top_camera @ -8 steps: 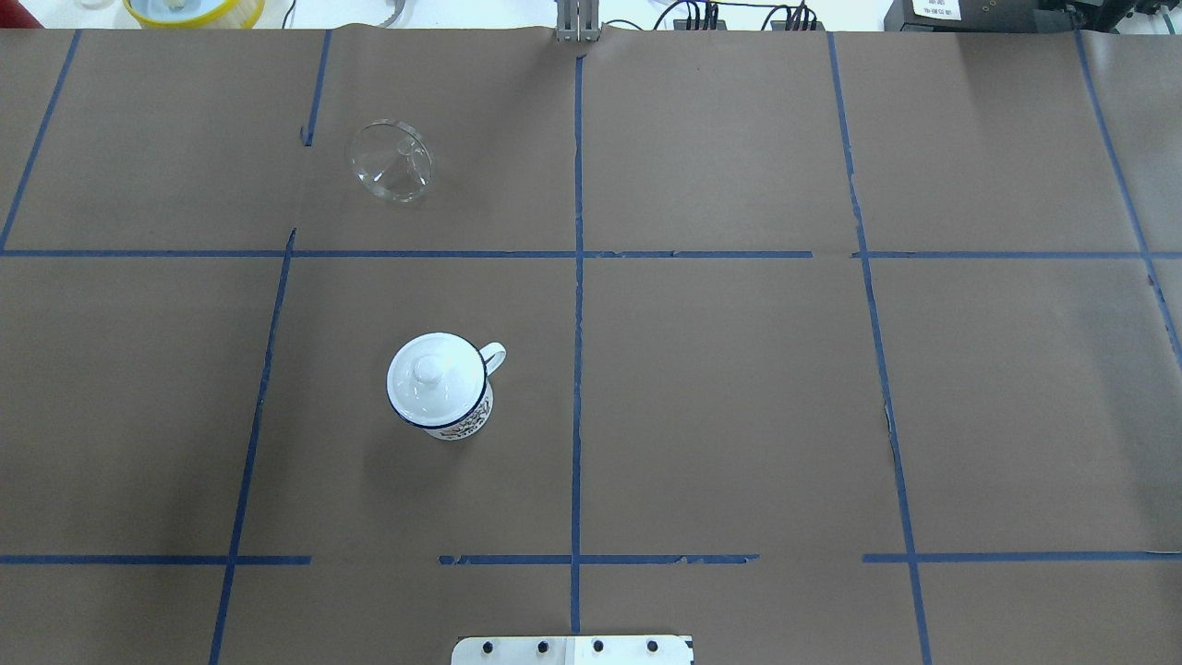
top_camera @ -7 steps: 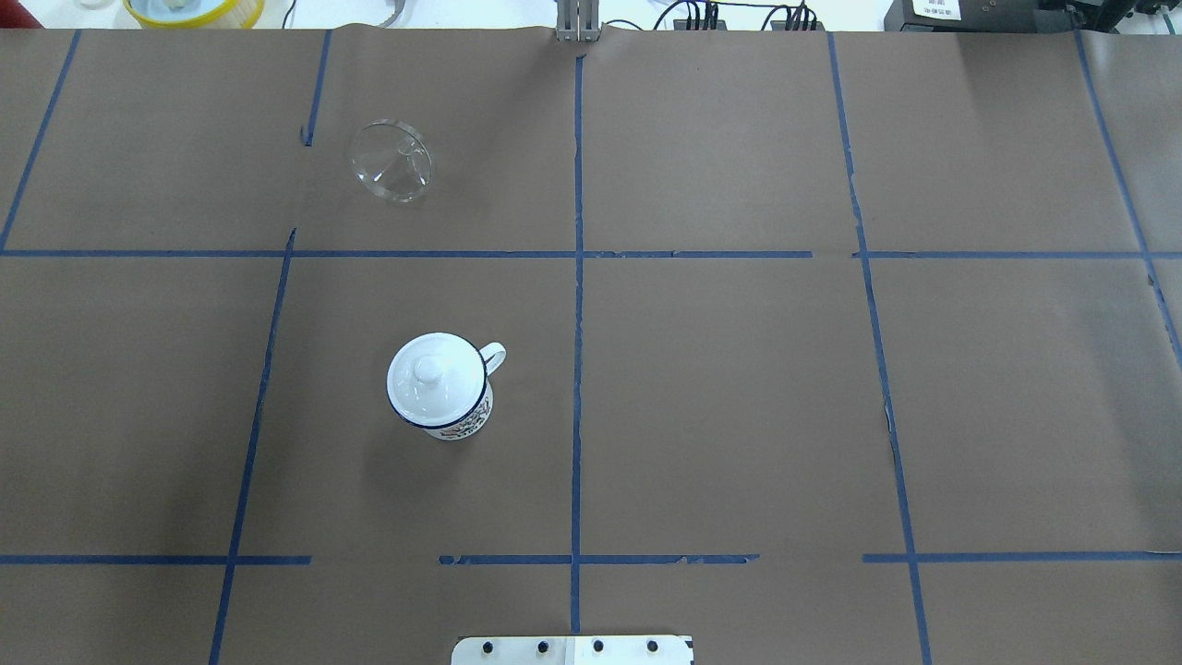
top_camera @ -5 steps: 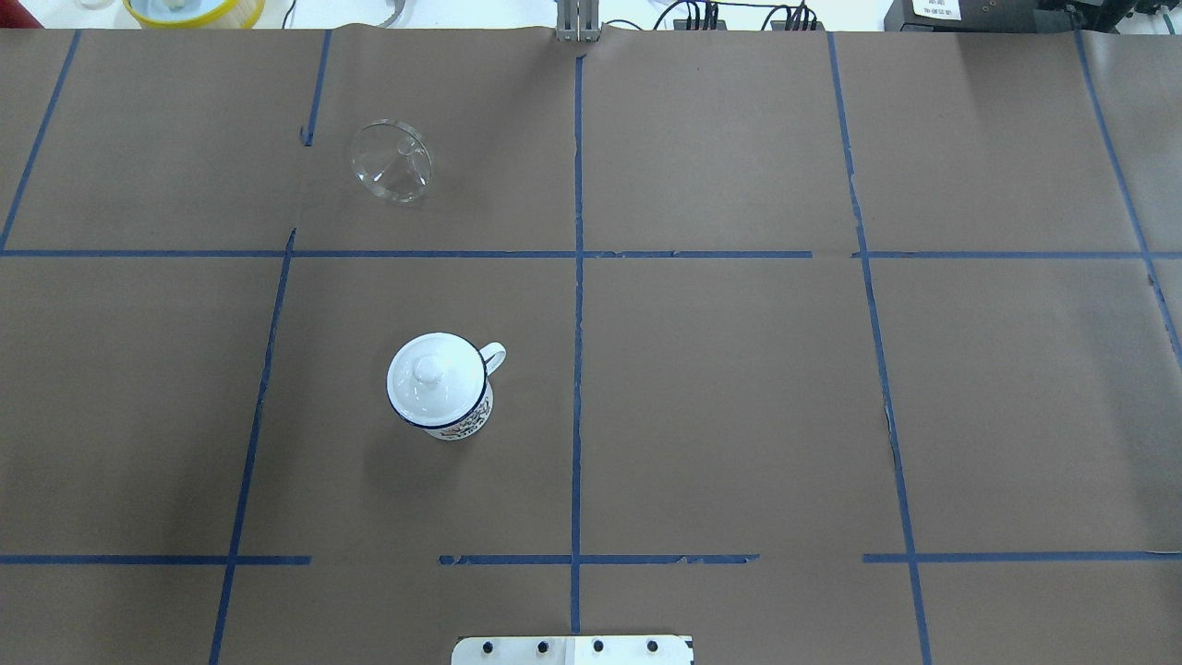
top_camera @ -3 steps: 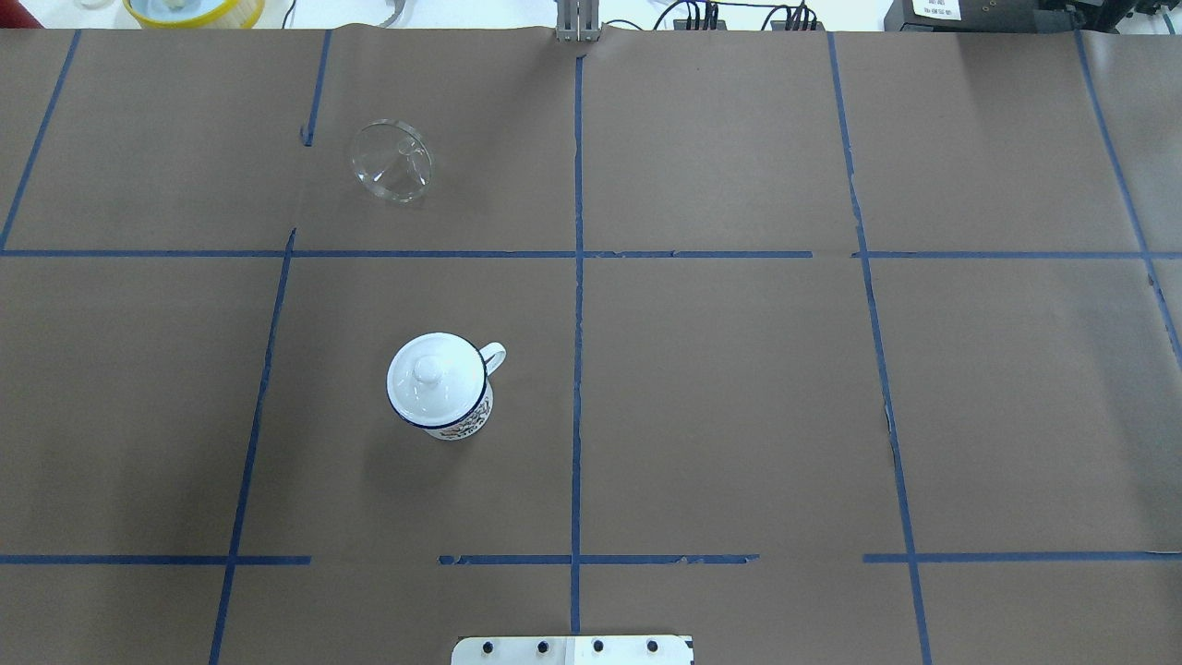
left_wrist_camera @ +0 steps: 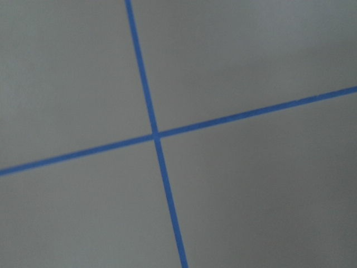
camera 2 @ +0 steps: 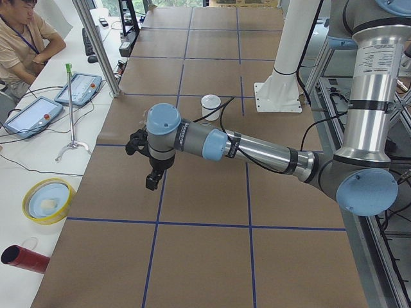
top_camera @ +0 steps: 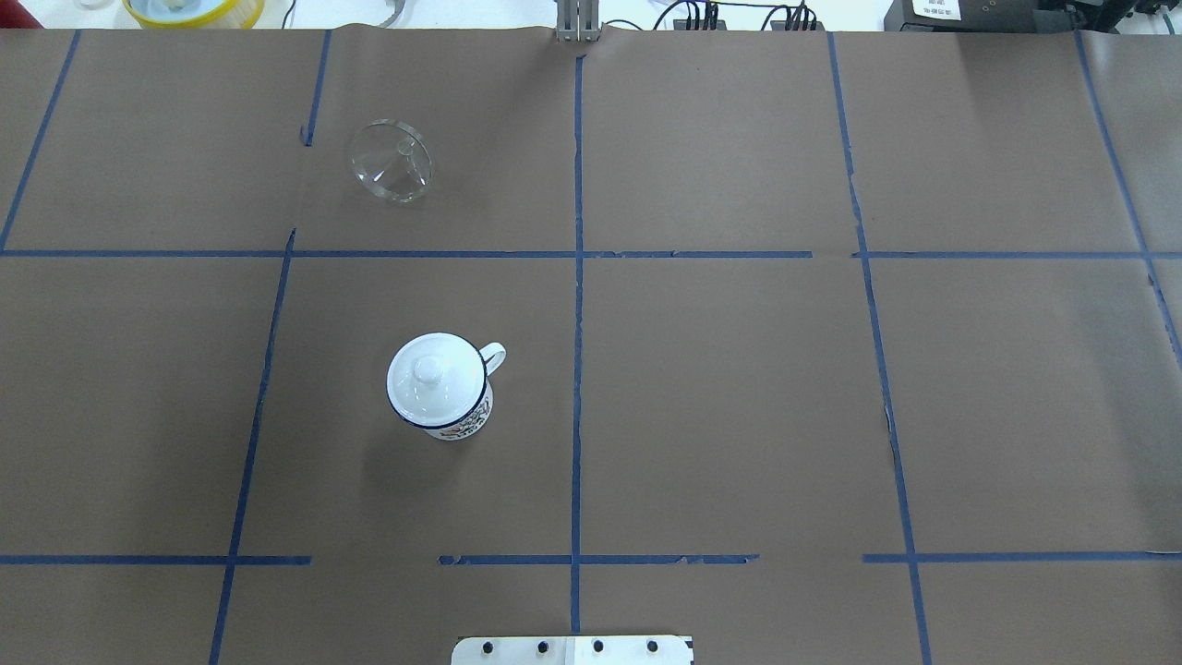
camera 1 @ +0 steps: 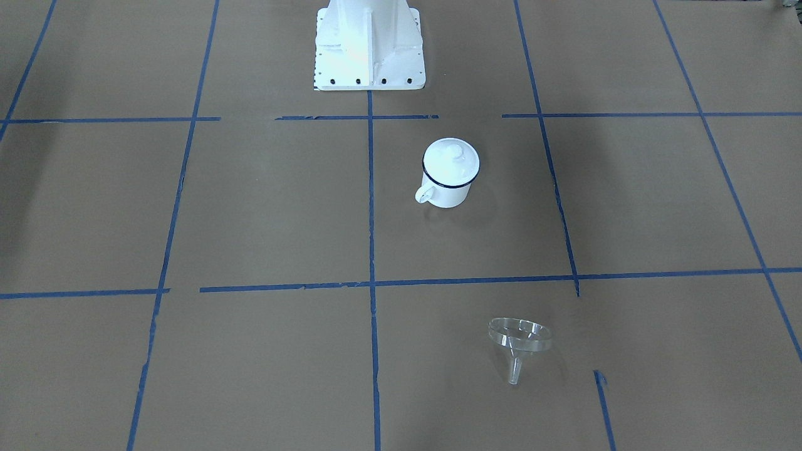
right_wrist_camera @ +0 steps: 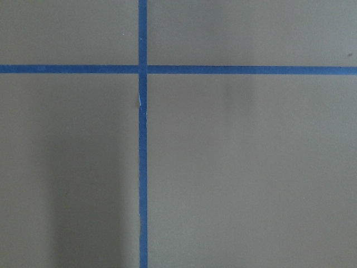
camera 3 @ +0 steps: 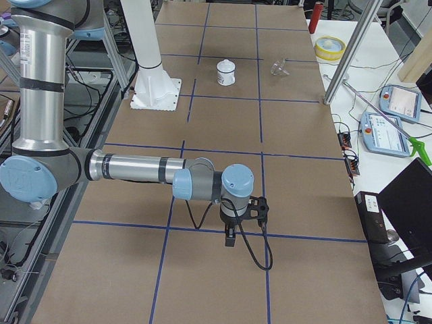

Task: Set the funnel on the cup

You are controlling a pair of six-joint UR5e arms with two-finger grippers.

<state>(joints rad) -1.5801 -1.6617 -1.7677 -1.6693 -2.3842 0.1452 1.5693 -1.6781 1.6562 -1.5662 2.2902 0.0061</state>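
Observation:
The clear funnel (top_camera: pixel 391 173) lies tipped on its side on the brown paper at the far left, its spout toward the operators' side (camera 1: pixel 520 338). The white cup (top_camera: pixel 462 425) with a dark blue rim stands upright nearer the base, handle to the right, with a white knobbed lid (top_camera: pixel 432 374) on it; it also shows in the front view (camera 1: pixel 448 195). My left gripper (camera 2: pixel 153 181) hangs over the table's left end, away from both. My right gripper (camera 3: pixel 231 237) hangs over the right end. I cannot tell whether either is open or shut.
The robot base (camera 1: pixel 368 44) stands at the near middle edge. A yellow-rimmed bowl (camera 2: pixel 46 200), a red cylinder (camera 2: pixel 22 258) and teach pendants (camera 2: pixel 80 88) lie on the white bench beyond the far edge, where a person (camera 2: pixel 22 38) sits.

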